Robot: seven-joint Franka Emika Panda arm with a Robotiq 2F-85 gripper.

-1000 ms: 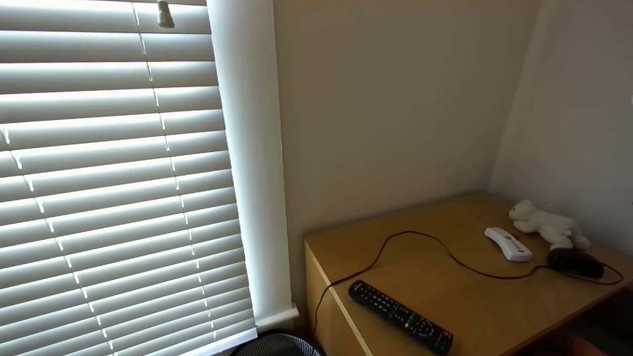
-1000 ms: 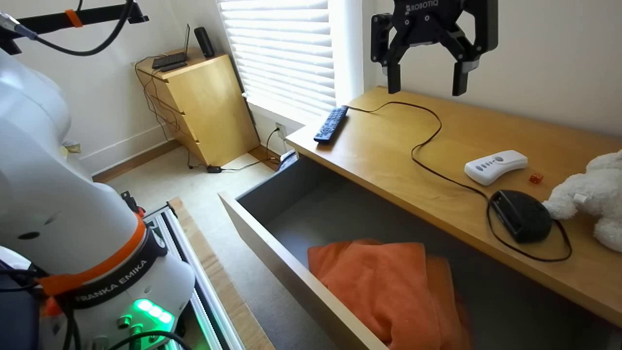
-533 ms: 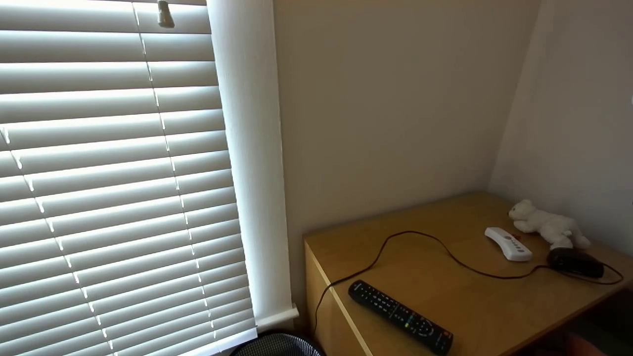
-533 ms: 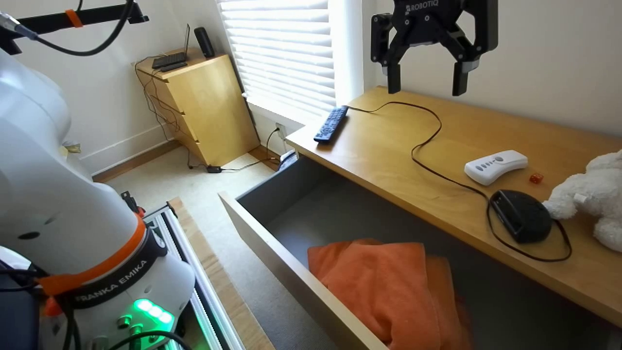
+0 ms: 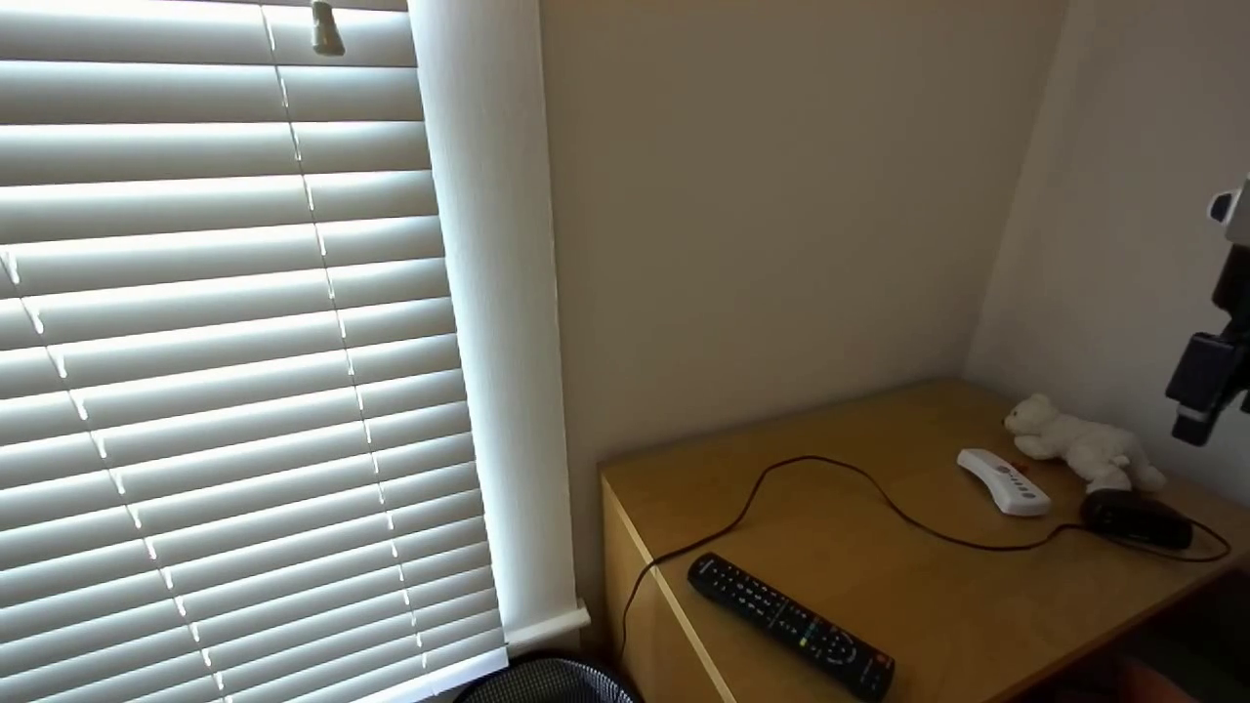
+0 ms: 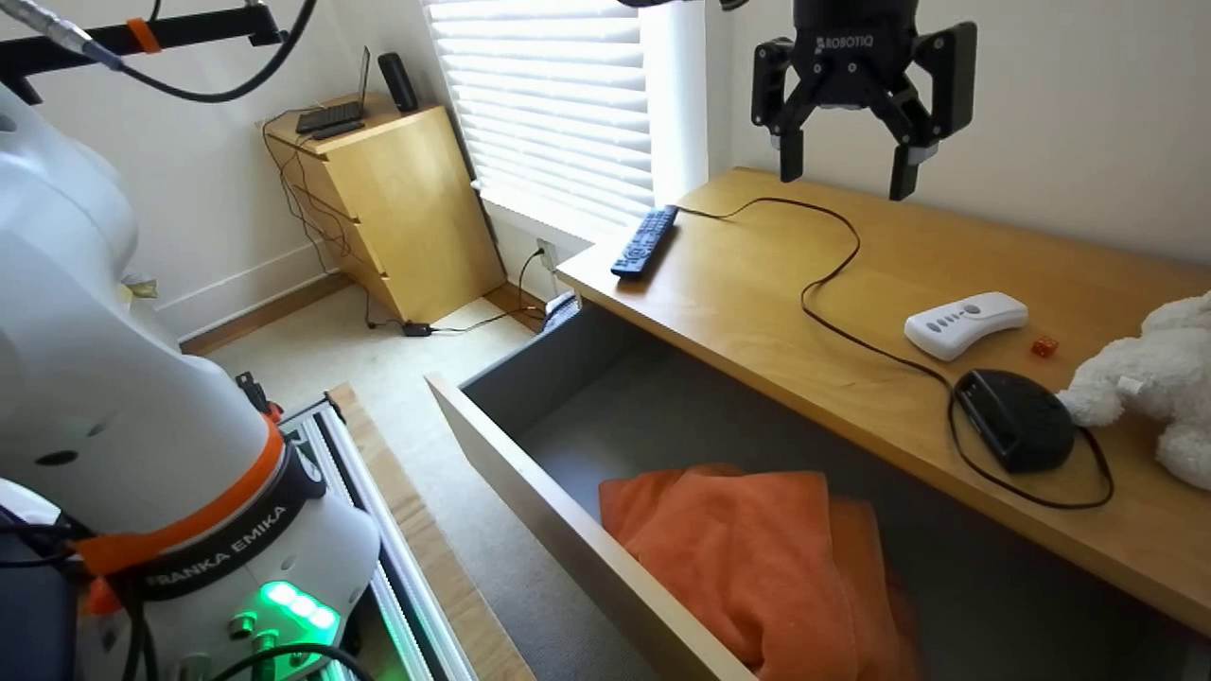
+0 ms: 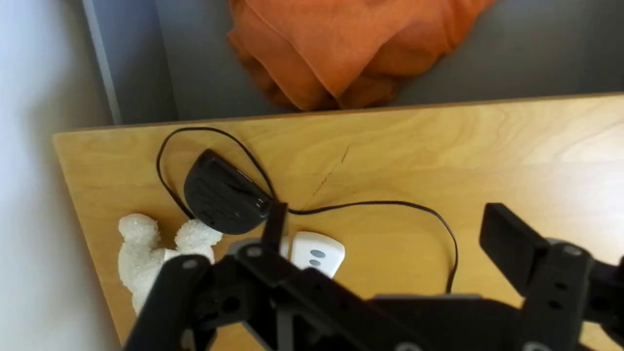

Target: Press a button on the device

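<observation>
The device is a low black rounded gadget with a cord, lying on the wooden top [image 6: 757,274] near its edge. It shows in both exterior views [image 5: 1138,517] [image 6: 1017,421] and at the left in the wrist view [image 7: 224,195]. My gripper [image 6: 848,178] is open and empty, well above the top, apart from the device. In an exterior view only part of it [image 5: 1206,386] shows at the right edge. In the wrist view the jaws [image 7: 387,219] stand wide apart, with the left finger just overlapping the device's right end in the picture.
A white gadget [image 6: 965,324], a red die [image 6: 1044,346] and a white plush bear [image 6: 1168,378] lie near the device. A long black remote control [image 6: 646,242] lies at the far end. An open drawer [image 6: 568,530] with orange cloth [image 6: 728,558] juts out below.
My gripper has entered at the right edge of an exterior view. In the view with the arm base it looks smaller and sits slightly lower and to the right. The objects have not moved.
</observation>
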